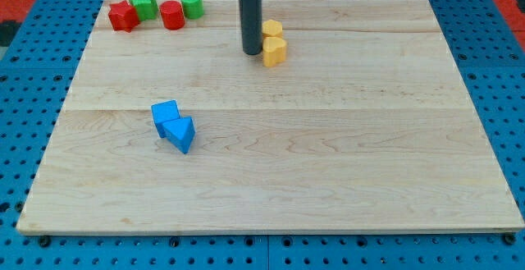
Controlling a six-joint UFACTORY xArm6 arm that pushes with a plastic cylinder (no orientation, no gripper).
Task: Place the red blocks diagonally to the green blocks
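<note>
The desk (328,180) was a pale wooden board of joined planks, lying on a blue perforated base (16,139) with a red strip visible at the view's top corners.

No containers stood on it; 8 small blocks lay loose. In the view's top left corner, 4 formed a staggered row: a red star-like block (123,16), a green star-shaped block (144,5) touching it and slightly higher, a red cylinder-like block (172,15), and a green cylinder (192,3) just beside that, again higher. 2 yellow blocks (273,43) sat touching near the top centre. A blue cube (165,113) and a blue wedge (180,133) touched left of centre.

The tool was a plain dark rod with nothing to clench or release; its tip (252,52) rested just left of the yellow blocks, well apart from the red and green ones.
</note>
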